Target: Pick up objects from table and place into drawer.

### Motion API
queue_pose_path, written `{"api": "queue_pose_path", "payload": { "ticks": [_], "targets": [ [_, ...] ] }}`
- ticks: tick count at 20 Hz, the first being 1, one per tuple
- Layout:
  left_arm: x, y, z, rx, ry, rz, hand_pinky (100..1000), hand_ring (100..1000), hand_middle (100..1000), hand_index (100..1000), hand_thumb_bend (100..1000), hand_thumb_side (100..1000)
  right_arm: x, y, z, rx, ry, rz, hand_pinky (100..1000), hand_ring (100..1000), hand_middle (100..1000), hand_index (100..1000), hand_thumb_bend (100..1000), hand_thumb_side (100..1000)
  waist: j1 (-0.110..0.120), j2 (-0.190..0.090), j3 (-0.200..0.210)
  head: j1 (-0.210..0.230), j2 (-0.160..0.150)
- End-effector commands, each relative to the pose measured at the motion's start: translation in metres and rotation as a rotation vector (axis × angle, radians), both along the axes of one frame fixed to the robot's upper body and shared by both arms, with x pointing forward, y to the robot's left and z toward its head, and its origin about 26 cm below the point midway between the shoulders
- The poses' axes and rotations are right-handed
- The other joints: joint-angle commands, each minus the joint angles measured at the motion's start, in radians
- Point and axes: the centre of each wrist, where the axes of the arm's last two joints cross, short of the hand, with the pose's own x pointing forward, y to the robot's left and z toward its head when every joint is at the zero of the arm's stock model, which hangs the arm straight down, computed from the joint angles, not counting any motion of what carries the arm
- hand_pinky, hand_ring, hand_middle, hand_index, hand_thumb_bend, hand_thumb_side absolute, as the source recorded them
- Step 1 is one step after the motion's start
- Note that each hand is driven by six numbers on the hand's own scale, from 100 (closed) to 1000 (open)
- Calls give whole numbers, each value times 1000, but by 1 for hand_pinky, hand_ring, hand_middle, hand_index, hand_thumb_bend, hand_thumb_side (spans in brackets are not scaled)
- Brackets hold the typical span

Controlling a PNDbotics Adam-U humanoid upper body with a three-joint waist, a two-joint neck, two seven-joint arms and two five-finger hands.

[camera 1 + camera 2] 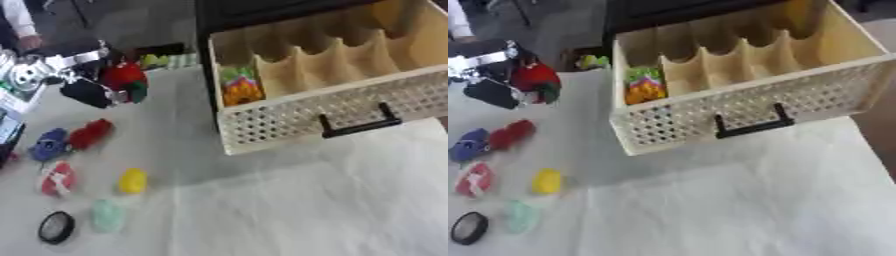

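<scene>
The red strawberry-like toy (122, 76) sits in your left hand (87, 92), whose fingers curl round it, left of the open wooden drawer (350, 107) holding an orange-green toy (241, 87) in its leftmost compartment, while red (90, 133), blue (50, 144), yellow (132, 180) and mint (108, 215) pieces lie lower left of it.
</scene>
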Motion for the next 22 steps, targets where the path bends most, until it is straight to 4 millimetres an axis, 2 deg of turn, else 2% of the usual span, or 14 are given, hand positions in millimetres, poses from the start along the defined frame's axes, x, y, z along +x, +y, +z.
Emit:
{"api": "queue_pose_path", "payload": {
  "ticks": [1, 5, 15, 22],
  "targets": [
    [-18, 6, 31, -32, -72, -11, 100, 321, 435, 543, 100, 267, -4, -2, 7, -2, -21, -8, 520, 308, 299, 481, 100, 851, -16, -34, 4, -5, 12],
    [-30, -5, 44, -72, -103, -62, 100, 317, 432, 536, 100, 274, -4, -2, 6, 4, -12, -9, 519, 310, 301, 480, 100, 853, -18, -49, 5, -10, 17],
    [-49, -48, 69, -95, -186, -187, 100, 312, 429, 536, 100, 285, -3, 1, 4, 13, 8, -1, 516, 314, 303, 480, 100, 855, -23, -82, 13, -33, 29],
    [-58, -78, 76, -133, -218, -269, 100, 311, 430, 546, 100, 293, -2, 4, 4, 15, 25, 13, 515, 315, 304, 479, 100, 855, -18, -100, 10, -40, 31]
  ]
}}
